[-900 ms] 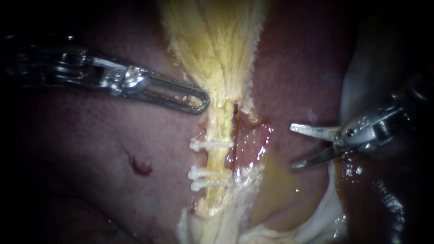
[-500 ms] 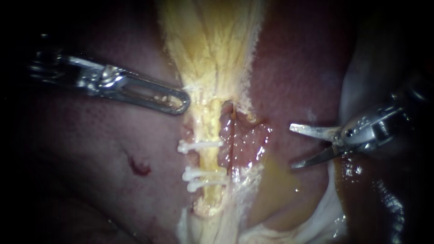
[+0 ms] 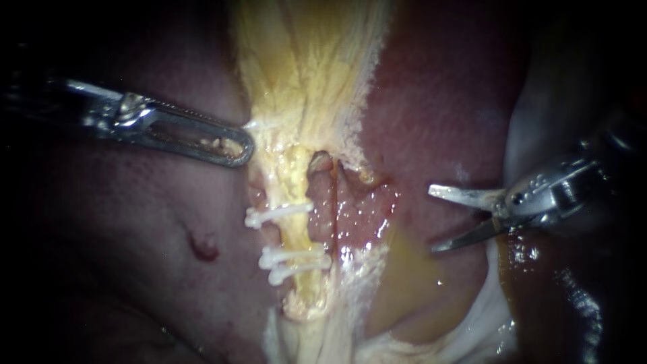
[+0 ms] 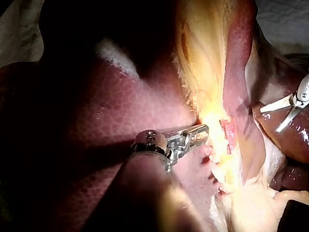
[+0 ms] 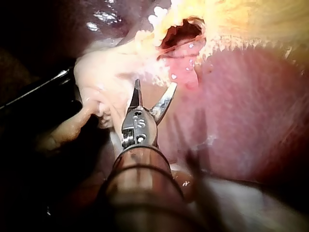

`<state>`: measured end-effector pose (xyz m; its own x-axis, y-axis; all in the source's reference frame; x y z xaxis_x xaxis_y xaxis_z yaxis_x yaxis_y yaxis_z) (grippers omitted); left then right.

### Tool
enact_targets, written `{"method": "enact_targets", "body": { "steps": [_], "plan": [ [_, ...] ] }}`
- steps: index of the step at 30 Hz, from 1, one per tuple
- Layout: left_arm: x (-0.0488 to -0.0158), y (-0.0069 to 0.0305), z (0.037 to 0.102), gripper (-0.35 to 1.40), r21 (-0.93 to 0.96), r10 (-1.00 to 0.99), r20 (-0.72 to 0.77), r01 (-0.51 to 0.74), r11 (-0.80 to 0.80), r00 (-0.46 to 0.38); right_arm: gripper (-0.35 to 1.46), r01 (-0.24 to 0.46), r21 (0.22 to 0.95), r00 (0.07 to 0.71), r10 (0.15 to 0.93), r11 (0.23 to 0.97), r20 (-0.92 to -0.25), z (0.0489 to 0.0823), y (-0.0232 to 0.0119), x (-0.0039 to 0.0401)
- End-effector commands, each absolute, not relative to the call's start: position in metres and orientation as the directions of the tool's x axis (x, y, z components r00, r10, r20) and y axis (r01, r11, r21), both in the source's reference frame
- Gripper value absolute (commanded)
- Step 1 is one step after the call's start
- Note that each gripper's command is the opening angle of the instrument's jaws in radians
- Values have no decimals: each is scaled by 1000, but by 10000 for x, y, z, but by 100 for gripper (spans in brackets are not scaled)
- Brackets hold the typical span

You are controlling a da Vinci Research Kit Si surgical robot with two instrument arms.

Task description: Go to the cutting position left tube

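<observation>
Left tube (image 3: 298, 236): yellow, runs down mid-view, three white clips (image 3: 278, 214) across it, a reddish strand (image 3: 323, 209) just beside it on the right. Left instrument (image 3: 232, 149): hand closed on the edge of the yellow tissue (image 3: 303, 67) above the clips; exact pinch point hard to make out. Right instrument (image 3: 433, 219): blades apart, holding nothing, well right of the tube. Both shafts lost in the dark.

The left instrument (image 3: 236, 149) has pulled the yellow tissue (image 3: 269, 135) it grips leftward, carrying the left tube (image 3: 296, 182) and its clips (image 3: 276, 214) along and widening the gap beside that tube.
</observation>
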<state>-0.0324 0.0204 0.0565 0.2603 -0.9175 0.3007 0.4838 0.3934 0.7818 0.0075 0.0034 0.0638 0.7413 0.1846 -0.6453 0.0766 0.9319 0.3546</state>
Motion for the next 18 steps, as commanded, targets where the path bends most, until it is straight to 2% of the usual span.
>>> {"method": "enact_targets", "body": {
  "steps": [1, 5, 18],
  "plan": [
    [-324, 204, 565, -35, 782, -918, 301, 485, 393, 260, 144, 82, 360, 735, 187, 929, -652, 640, 31, 79],
    [-326, 203, 564, -35, 781, -918, 300, 485, 393, 259, 144, 96, 375, 698, 206, 922, -686, 642, 23, 95],
    [-329, 203, 563, -35, 781, -919, 300, 487, 392, 257, 144, 120, 516, 622, 341, 848, -705, 656, 0, 157]
  ]
}}
